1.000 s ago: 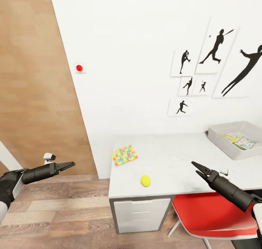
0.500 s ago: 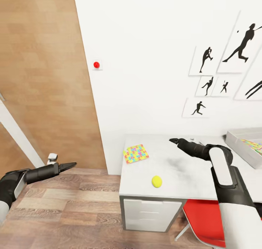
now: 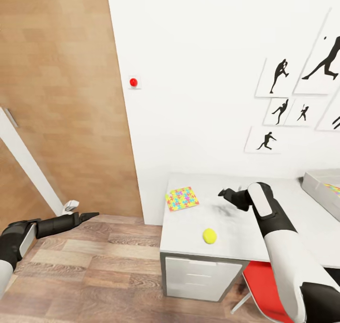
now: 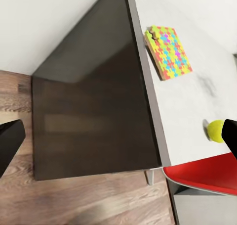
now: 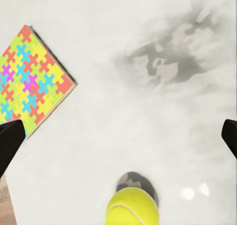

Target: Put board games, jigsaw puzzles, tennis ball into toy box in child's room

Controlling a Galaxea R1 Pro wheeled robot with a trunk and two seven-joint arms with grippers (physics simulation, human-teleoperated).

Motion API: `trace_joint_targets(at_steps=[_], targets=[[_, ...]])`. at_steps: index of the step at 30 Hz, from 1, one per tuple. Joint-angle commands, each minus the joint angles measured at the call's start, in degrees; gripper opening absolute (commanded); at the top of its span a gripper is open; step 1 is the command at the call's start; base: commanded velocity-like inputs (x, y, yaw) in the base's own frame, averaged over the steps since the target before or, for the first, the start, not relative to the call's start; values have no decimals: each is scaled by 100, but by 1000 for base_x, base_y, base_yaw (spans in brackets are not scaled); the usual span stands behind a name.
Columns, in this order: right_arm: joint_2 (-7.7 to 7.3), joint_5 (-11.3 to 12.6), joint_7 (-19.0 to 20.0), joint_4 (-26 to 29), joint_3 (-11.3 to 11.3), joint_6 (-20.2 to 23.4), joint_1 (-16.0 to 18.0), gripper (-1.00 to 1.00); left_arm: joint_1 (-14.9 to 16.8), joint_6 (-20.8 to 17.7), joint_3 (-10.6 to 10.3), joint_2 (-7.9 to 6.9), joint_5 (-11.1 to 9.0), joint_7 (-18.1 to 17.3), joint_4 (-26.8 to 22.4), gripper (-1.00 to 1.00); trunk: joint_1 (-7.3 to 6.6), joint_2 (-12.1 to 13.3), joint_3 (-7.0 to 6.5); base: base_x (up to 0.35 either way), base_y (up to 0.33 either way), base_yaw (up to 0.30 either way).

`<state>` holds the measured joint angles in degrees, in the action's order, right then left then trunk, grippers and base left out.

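The right tool (image 3: pixel 225 194), spread wide and empty, hangs over the surface (image 3: pixel 283 228) between the puzzle box (image 3: pixel 182 198) and the tennis ball (image 3: pixel 209 236), far nearer both than the left tool (image 3: pixel 89 215).

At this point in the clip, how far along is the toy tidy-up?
Partly done: the toy box at the table's far end already holds a colourful item. In hand: nothing; the right gripper hangs open over the tabletop. Left: the jigsaw puzzle and tennis ball both lie on the table. The left gripper waits over the floor.
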<state>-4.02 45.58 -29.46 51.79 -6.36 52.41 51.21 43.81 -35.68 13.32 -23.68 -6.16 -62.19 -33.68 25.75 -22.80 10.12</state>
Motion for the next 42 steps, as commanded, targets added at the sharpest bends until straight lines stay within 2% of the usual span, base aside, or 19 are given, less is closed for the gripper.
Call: trace_joint_targets(at_steps=[1, 11, 17, 42], targets=[[-10, 59, -54, -7, -1, -51, 8, 100, 5, -50, 4, 4, -19, 2, 2, 100, 3, -12, 12, 0, 120, 4], [-15, 53, -63, -52, -2, -162, 11, 100, 5, -62, 11, 5, -8, 22, 2, 100, 3, -12, 13, 8, 249, 1], [11, 48, -68, -63, -10, -175, 12, 100, 5, -54, 9, 4, -10, 36, 2, 100, 3, -12, 13, 178, 224, 0], [-28, 38, -75, -64, -6, -187, 12, 100, 5, -36, 2, -5, -16, 9, 2, 100, 3, -12, 13, 94, 107, 0]])
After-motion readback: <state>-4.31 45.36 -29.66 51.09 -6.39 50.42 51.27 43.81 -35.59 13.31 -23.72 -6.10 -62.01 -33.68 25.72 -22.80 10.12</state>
